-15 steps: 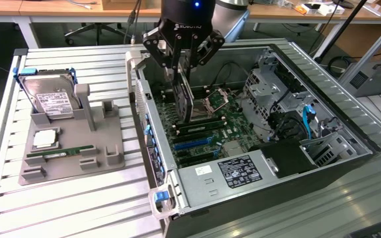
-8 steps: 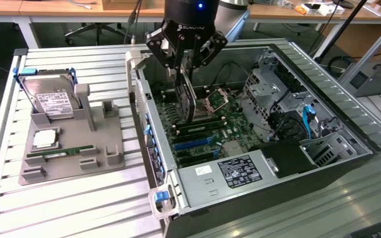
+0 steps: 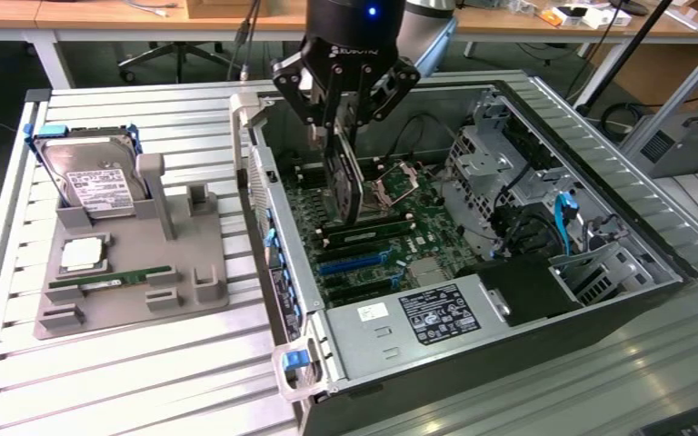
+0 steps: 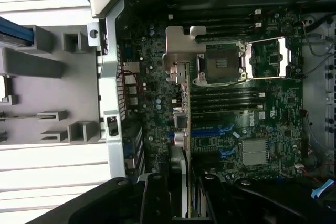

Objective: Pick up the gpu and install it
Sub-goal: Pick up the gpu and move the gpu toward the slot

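Note:
My gripper (image 3: 341, 123) hangs over the open computer case (image 3: 640, 236), shut on the upper edge of the gpu (image 3: 346, 182). The gpu is a thin dark card that hangs edge-down above the motherboard (image 3: 380, 263), a short way over the blue slots (image 3: 355, 263). In the wrist view the gpu (image 4: 181, 103) appears edge-on, with its silvery bracket (image 4: 181, 45) toward the top of the picture. The gripper (image 4: 181, 200) clamps it from both sides, above the blue slots (image 4: 212, 131).
A grey holder (image 3: 192, 263) lies on the slatted table at the exterior view's left of the case. It carries a hard drive (image 3: 94, 177), a green memory stick (image 3: 113, 277) and a small square chip (image 3: 83, 254). Drive cages and cables (image 3: 531, 209) fill the case's far side.

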`<state>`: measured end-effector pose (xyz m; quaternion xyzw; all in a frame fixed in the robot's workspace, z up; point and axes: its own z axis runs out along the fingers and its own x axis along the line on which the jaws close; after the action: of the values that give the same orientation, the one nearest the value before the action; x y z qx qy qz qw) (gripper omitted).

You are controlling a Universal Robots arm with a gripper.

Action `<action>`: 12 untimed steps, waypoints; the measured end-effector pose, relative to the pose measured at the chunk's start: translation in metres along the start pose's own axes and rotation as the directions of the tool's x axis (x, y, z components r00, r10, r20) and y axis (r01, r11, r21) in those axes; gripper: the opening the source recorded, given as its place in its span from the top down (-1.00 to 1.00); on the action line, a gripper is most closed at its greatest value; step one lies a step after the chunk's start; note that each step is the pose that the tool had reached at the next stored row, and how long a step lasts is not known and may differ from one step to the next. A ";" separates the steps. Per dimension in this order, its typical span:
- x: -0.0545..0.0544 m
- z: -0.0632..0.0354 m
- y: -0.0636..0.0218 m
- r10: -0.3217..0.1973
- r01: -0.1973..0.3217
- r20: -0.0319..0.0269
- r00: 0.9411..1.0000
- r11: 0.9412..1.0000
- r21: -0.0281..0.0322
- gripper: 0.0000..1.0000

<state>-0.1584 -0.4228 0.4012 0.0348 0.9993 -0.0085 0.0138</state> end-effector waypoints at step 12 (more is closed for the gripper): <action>-0.003 0.0003 0.0130 0.000 0.000 0.001 1.000 1.000 0.006 0.47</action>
<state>-0.1549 -0.4100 0.4008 0.0348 0.9992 -0.0117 0.0140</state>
